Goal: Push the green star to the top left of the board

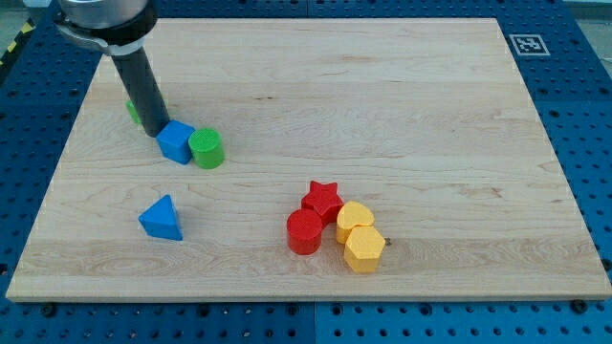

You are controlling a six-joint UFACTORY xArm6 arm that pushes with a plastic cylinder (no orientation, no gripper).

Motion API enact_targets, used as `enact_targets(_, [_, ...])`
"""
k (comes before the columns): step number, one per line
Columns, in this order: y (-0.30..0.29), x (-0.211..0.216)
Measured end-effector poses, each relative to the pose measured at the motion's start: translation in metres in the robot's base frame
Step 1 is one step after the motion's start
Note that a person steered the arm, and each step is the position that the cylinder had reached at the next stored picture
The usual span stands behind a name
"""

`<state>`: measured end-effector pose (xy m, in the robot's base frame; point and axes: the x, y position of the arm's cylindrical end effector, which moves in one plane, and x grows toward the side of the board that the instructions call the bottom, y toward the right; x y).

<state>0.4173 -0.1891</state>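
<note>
The green star lies near the board's left edge in the upper left part of the view, mostly hidden behind my dark rod; only a small green bit shows. My tip rests on the wooden board just right of and below the star, touching or nearly touching the upper left side of a blue block. A green cylinder sits against the blue block's right side.
A blue triangle lies lower left. A red star, a red cylinder and two yellow blocks cluster at the lower middle. A black-and-white marker sits at the board's top right corner.
</note>
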Motion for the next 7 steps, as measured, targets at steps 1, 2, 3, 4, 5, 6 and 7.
enact_targets(1, [-0.001, 0.000])
enact_targets(2, [-0.007, 0.000])
enact_targets(3, [-0.012, 0.001])
enact_targets(4, [-0.012, -0.004])
enact_targets(5, [-0.014, -0.012])
enact_targets(6, [-0.016, -0.014])
enact_targets(7, [-0.024, -0.011])
